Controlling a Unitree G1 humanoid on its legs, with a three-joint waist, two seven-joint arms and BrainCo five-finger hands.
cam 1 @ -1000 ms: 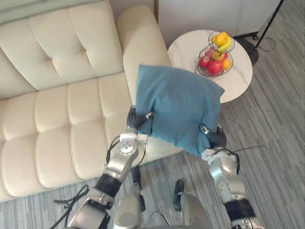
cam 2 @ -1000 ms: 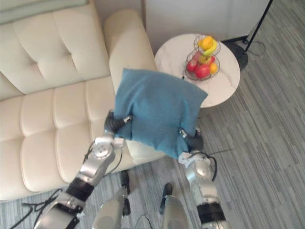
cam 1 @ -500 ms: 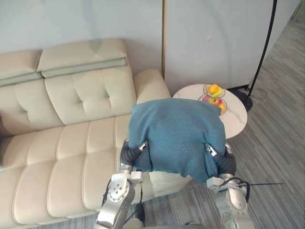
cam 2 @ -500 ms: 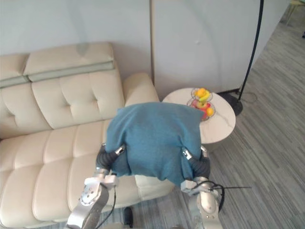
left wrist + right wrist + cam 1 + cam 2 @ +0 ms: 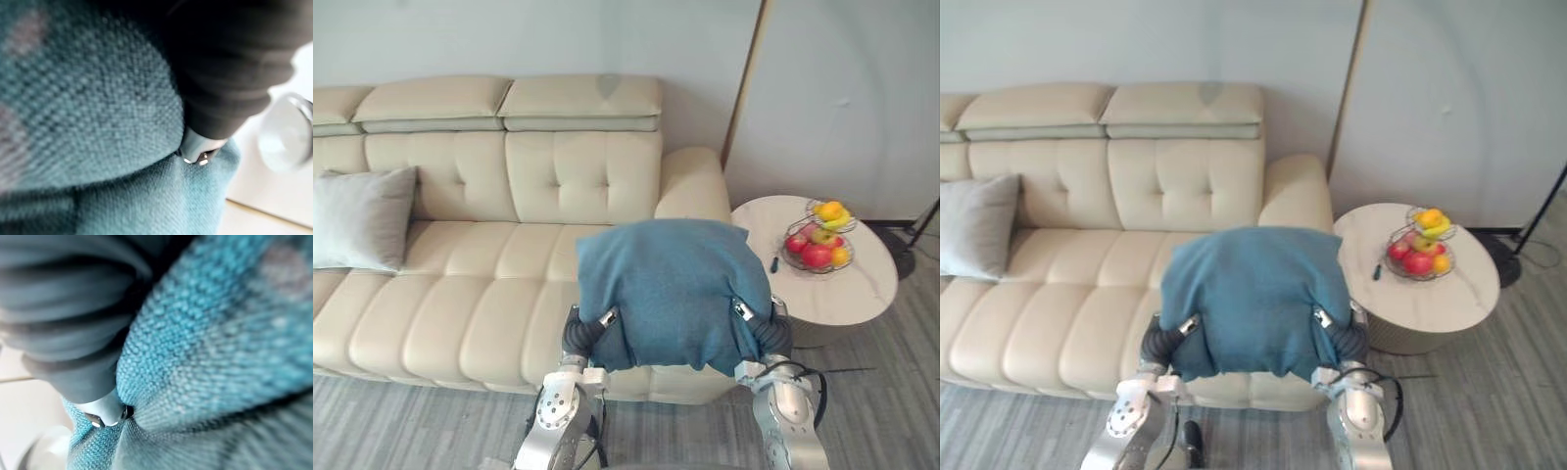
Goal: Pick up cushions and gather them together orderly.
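Note:
A teal blue cushion (image 5: 671, 290) hangs in the air in front of the cream sofa's right end, held between my two hands. My left hand (image 5: 580, 334) presses its lower left side and my right hand (image 5: 771, 333) its lower right side. Seen from each wrist, the dark cover (image 5: 230, 63) (image 5: 63, 308) is sunk into the blue weave (image 5: 83, 107) (image 5: 220, 347). A grey cushion (image 5: 364, 217) leans upright against the backrest at the left edge of the view.
The cream sofa (image 5: 460, 294) runs across the left and middle. A round white side table (image 5: 832, 289) stands right of the armrest with a wire fruit basket (image 5: 819, 245) and a small dark object (image 5: 773, 264). A lamp stand (image 5: 922, 223) rises at far right.
The camera has swung up and leftward, so more of the sofa and the grey cushion now show. The blue cushion stays held between both hands in front of me.

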